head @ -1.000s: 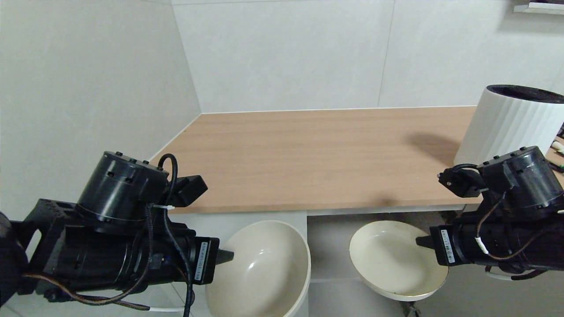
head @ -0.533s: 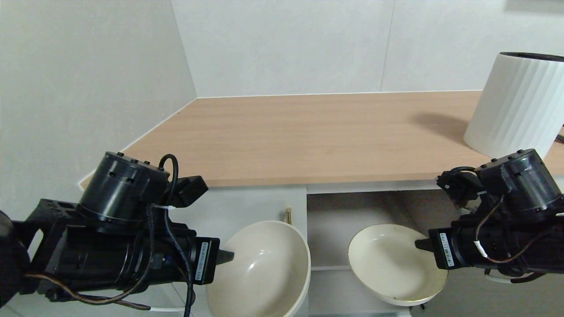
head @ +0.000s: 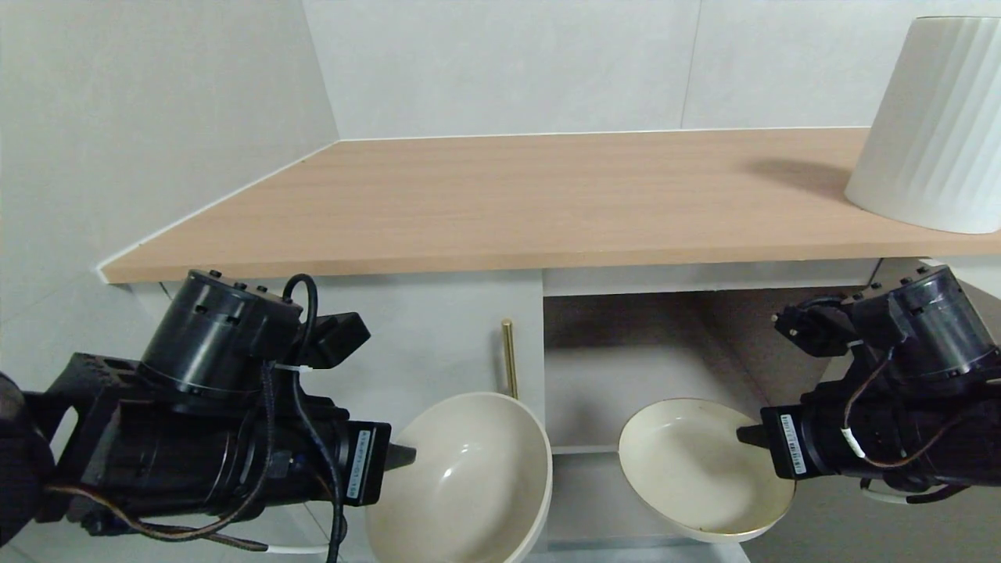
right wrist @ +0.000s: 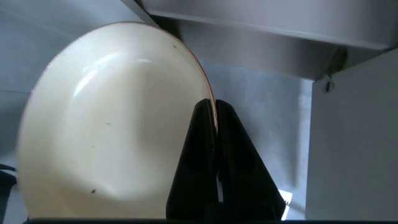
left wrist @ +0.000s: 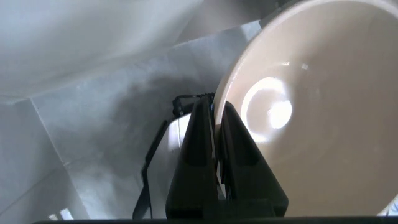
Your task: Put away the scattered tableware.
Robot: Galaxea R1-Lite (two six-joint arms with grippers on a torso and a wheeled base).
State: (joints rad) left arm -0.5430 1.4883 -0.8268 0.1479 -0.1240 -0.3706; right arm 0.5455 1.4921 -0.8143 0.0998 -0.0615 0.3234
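At the far left of the head view, the left end effector (head: 400, 456) is clenched on the rim of a deep cream bowl (head: 469, 485). The bowl is held in the air, below the front edge of the wooden surface (head: 547, 195), and is tipped so that its hollow faces up and toward the camera. In the left wrist view the two dark fingers (left wrist: 200, 134) of the left end effector (left wrist: 215, 112) pinch the bowl (left wrist: 311, 112), one on each side of its edge, with pale floor tiles behind.

Behind the bowl is a closed grey cabinet door (head: 438, 328) under the surface, with an upright brass handle (head: 508, 356) near its right edge. Just right of the handle is an open cabinet compartment (head: 626, 360), shadowed inside, with a pale shelf edge (head: 575, 450) running across it.

In front of that opening hangs a shallow cream plate (head: 696, 469), tilted with its inside facing up and to the left. The right end effector (head: 747, 435) grasps it at its right rim. The right wrist view shows the right end effector (right wrist: 215, 112) closed tight on the thin edge of the plate (right wrist: 112, 124), one finger (right wrist: 199, 143) on the inner face.

At the far right, on top of the surface, a white ribbed cylindrical container (head: 931, 125) stands upright, well apart from both dishes.
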